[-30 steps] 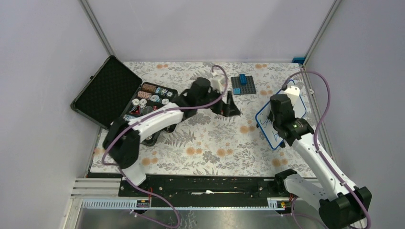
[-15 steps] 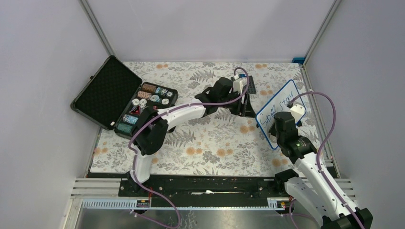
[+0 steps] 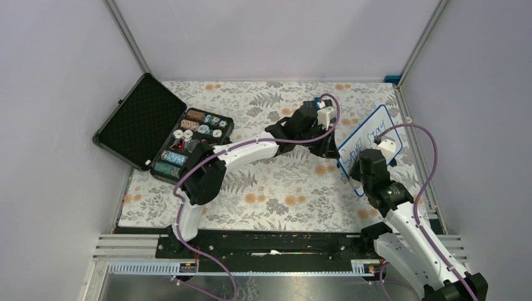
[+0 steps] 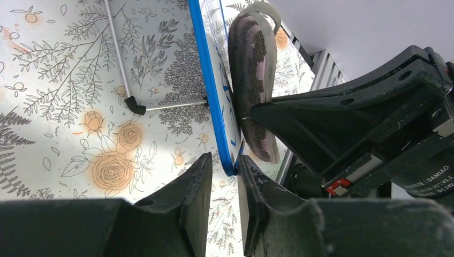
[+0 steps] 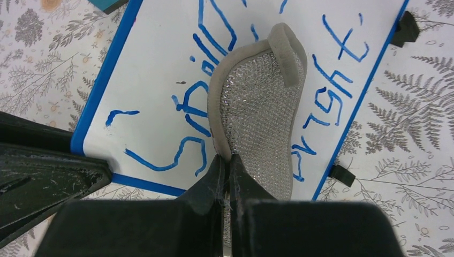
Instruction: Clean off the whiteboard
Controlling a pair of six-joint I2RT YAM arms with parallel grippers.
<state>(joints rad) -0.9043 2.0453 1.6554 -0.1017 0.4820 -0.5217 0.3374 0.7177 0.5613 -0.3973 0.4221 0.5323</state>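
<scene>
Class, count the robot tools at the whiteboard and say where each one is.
2. The left tool straddles the whiteboard's blue-framed edge, a finger on each side. The right tool, shut on a grey pad, holds it against the written face.

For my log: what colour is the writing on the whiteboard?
Blue handwriting on the whiteboard; clearest in the right wrist view.
</scene>
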